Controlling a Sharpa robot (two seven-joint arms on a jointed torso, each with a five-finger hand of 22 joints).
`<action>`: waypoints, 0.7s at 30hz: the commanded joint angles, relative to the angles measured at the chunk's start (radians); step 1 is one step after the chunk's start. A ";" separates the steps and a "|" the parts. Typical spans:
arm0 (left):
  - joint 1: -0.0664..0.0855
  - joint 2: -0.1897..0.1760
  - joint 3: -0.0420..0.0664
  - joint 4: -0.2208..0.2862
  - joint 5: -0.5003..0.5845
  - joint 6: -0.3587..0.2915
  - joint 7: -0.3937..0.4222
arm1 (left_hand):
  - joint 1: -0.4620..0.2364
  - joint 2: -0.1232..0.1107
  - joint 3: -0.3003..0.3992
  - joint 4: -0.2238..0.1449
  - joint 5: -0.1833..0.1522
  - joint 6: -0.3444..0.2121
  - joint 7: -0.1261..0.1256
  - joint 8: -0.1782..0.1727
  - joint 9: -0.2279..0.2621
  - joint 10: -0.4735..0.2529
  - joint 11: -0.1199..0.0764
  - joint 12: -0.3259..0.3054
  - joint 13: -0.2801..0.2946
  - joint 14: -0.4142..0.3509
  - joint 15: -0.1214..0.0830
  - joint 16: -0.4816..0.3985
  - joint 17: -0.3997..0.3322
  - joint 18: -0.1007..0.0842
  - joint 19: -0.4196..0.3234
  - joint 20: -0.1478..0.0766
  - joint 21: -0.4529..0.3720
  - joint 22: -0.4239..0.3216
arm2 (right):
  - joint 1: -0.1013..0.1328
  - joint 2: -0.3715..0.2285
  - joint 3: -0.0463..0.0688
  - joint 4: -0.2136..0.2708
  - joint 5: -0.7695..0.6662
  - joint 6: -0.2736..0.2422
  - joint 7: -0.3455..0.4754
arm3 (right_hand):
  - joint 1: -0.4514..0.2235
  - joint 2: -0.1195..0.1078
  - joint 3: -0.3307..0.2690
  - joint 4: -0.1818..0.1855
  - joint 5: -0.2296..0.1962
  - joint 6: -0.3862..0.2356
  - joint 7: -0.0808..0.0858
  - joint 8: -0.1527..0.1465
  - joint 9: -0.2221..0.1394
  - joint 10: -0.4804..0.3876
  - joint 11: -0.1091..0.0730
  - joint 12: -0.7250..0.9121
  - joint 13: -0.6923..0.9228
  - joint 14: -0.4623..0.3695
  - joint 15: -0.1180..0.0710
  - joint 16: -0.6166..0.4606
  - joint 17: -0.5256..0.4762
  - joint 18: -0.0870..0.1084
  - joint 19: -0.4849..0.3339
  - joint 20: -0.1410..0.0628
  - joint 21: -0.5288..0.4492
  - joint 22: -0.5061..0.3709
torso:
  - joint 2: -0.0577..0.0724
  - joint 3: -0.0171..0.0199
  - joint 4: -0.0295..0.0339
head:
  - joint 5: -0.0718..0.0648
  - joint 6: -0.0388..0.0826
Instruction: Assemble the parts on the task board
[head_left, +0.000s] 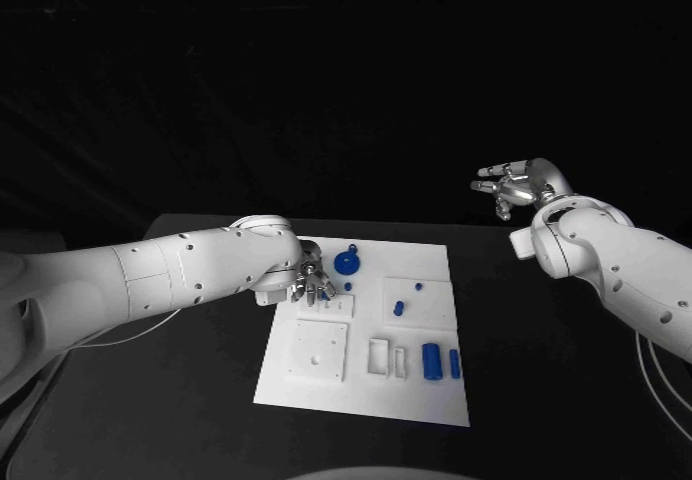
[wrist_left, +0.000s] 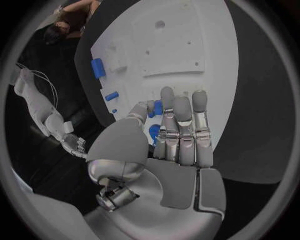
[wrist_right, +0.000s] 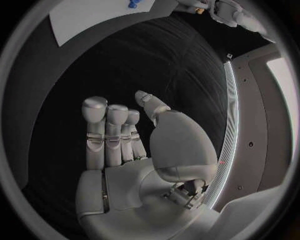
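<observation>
The white task board (head_left: 418, 400) lies in the middle of the black table. My left hand (head_left: 307, 286) hangs over its far left part with the fingers closed, likely on a small blue part. A round blue part (head_left: 348, 263) stands just beside that hand; in the left wrist view this blue part (wrist_left: 154, 108) peeks out between the thumb and the fingers (wrist_left: 181, 125). Three small blue parts (head_left: 398, 307) sit mid-board, and two blue cylinders (head_left: 431, 360) lie near the front right. My right hand (head_left: 516, 185) is raised off to the far right, fingers apart and empty (wrist_right: 119, 135).
Raised white blocks (head_left: 319, 350) with holes and slots (head_left: 378, 355) cover the board's left and middle (wrist_left: 169, 50). Black table surface (head_left: 548, 380) surrounds the board on all sides. The board's corner (wrist_right: 87, 17) lies close to my right hand.
</observation>
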 joint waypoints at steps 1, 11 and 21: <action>0.001 0.006 0.000 -0.003 -0.026 0.029 -0.002 | 0.019 0.012 0.117 -0.114 -0.004 0.031 -0.032 0.006 0.002 0.041 -0.004 0.006 0.001 -0.007 -0.002 0.002 0.001 -0.010 0.007 0.002 -0.002 0.001 | -0.001 0.001 0.001 0.000 -0.003 0.017 0.000 | -0.009 0.003 0.000 -0.006 -0.006 0.009 0.002 -0.002 0.001 -0.017 -0.008 0.004 -0.001 0.005 0.000 -0.003 0.001 0.017 0.053 0.000 -0.003 0.020 | 0.000 -0.0005 0.0002 | 0.000 -0.002; -0.007 0.007 -0.003 0.002 -0.051 0.016 0.009 | 0.020 0.012 0.116 -0.113 -0.010 0.031 -0.032 0.006 -0.004 0.041 -0.004 0.004 0.006 -0.008 -0.002 0.006 -0.003 -0.010 0.012 0.003 -0.015 0.014 | -0.001 0.003 0.001 0.001 -0.003 0.018 0.000 | -0.009 0.003 0.000 -0.006 -0.006 0.009 0.002 -0.002 0.001 -0.017 -0.008 0.004 -0.001 0.005 0.000 -0.003 0.001 0.017 0.053 0.000 -0.003 0.020 | -0.001 -0.0006 0.0009 | -0.001 -0.004; -0.018 0.004 -0.003 0.012 -0.052 0.011 0.013 | 0.020 0.013 0.116 -0.113 -0.010 0.031 -0.032 0.006 -0.004 0.041 -0.004 0.004 0.007 -0.008 -0.002 0.007 -0.004 -0.010 0.013 0.003 -0.018 0.016 | -0.001 0.003 0.001 0.001 -0.003 0.019 -0.001 | -0.009 0.005 -0.003 -0.009 -0.007 0.009 0.002 -0.001 0.001 -0.017 -0.008 0.004 -0.001 0.004 0.000 -0.004 0.002 0.017 0.054 0.000 -0.004 0.020 | -0.001 -0.0008 0.0023 | -0.001 -0.008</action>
